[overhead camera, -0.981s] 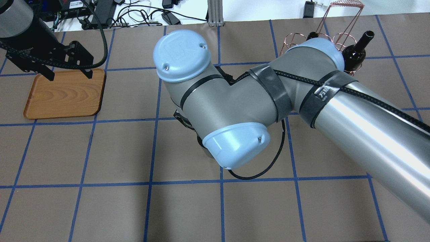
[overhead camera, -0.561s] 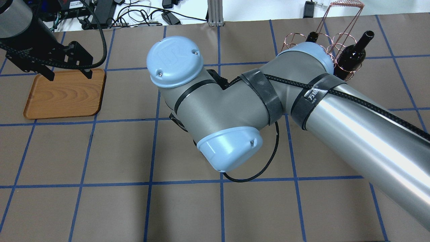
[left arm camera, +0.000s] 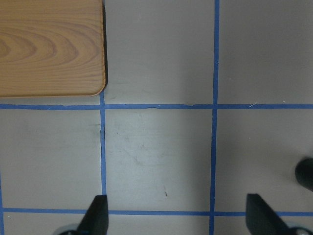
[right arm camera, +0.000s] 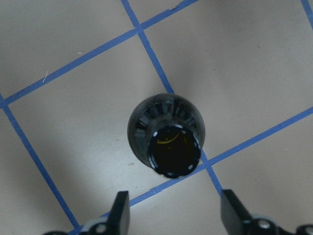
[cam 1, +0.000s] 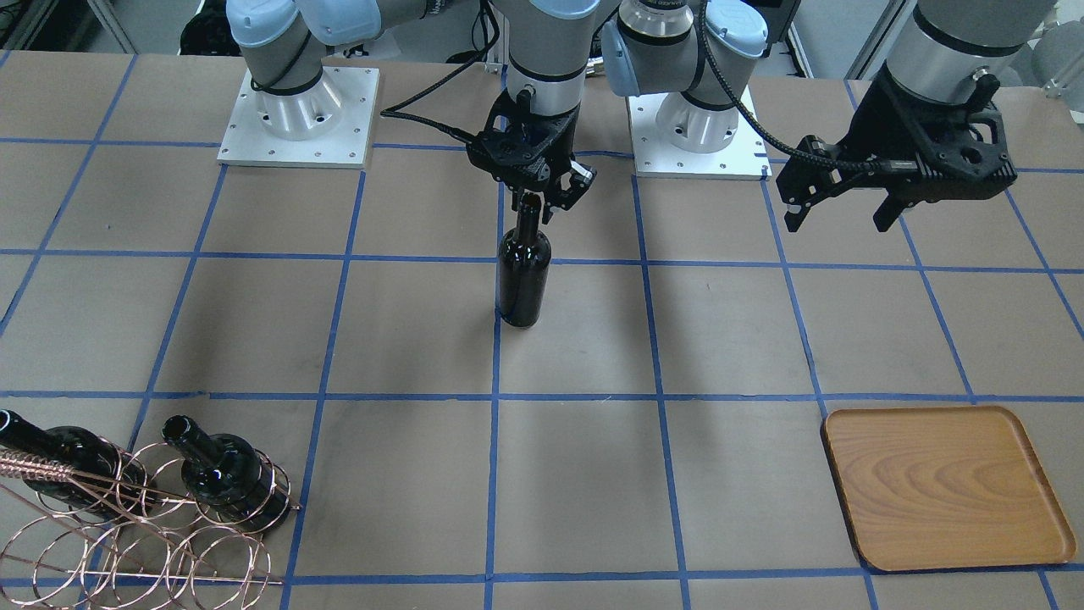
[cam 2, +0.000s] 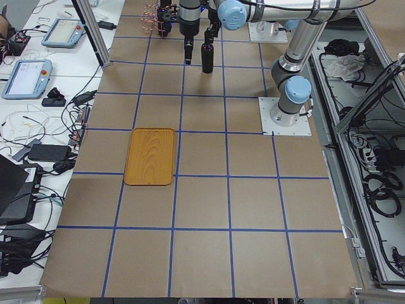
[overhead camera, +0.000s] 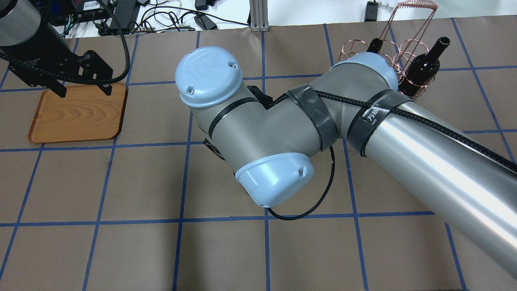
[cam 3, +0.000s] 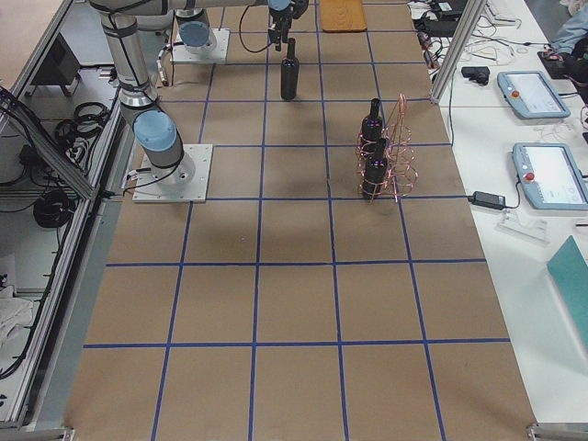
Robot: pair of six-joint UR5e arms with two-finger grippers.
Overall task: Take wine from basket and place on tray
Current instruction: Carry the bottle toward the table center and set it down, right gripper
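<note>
Black jaws of the right gripper stand wide apart and hold nothing. Its wrist view looks straight down into the mouth of the wine, which shows just ahead of the fingertips and touches neither. Whether they sit level with the lip or just above it, I cannot tell. The bottle is upright on the table, mid-table on a blue tape line, well apart from both basket and tray. The left gripper is also wide open and empty, hanging near the tray but off it. Its wrist view shows bare table between the fingers and one tray corner. In the basket sit two more bottles; none is on the tray. Judgement: the wine is out of the basket and parked for a change of arms. Next, the right gripper should rise clear without brushing the neck. The left should then cross over, close on the bottle and carry it upright to the tray. Tall glossy glass may topple or slip. Hidden: in the overhead view the right arm covers its gripper and the standing bottle. One basket bottle is cut off at the front view's left edge. A dark shape at the left wrist view's right edge may be the bottle, not certain. The side views are too small to read the jaws.
</note>
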